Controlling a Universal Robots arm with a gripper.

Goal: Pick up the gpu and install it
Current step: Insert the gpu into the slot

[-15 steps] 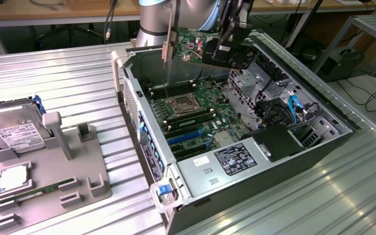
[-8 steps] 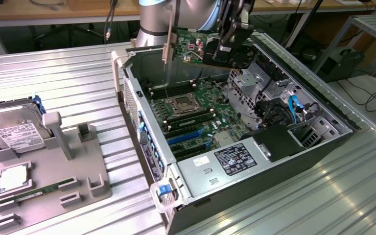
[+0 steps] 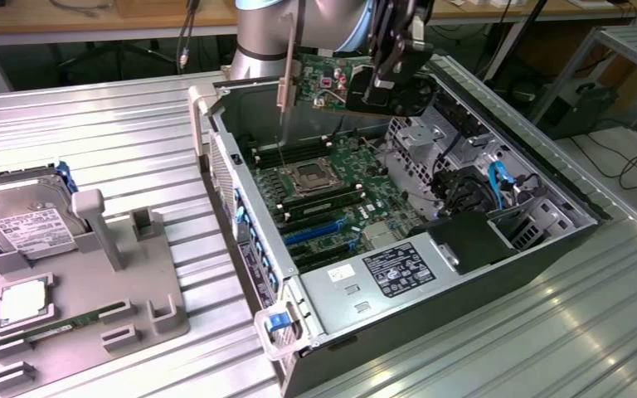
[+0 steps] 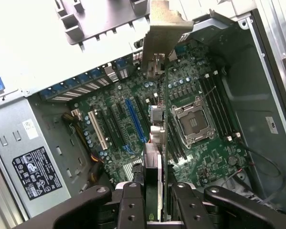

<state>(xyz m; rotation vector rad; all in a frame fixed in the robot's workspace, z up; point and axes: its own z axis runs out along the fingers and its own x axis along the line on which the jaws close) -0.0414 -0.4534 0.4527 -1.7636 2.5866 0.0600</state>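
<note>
Nothing legible: the black label (image 3: 404, 272) on the power supply (image 3: 335, 292) bears white print and symbols too fine to read; the white label (image 3: 33, 227) on the hard drive (image 3: 9, 197) likewise.

Gpu (image 3: 321, 83) – thin green circuit card w/ small parts on the face toward the exterior view, silver metal bracket (image 3: 288, 62) at the end on the exterior view's left. It stands on edge, bracket upright, clamped in the gripper (image 3: 391, 83) above the far end of the open PC case (image 3: 221, 149) – well clear of the motherboard (image 3: 330, 178), not in any slot.
</note>
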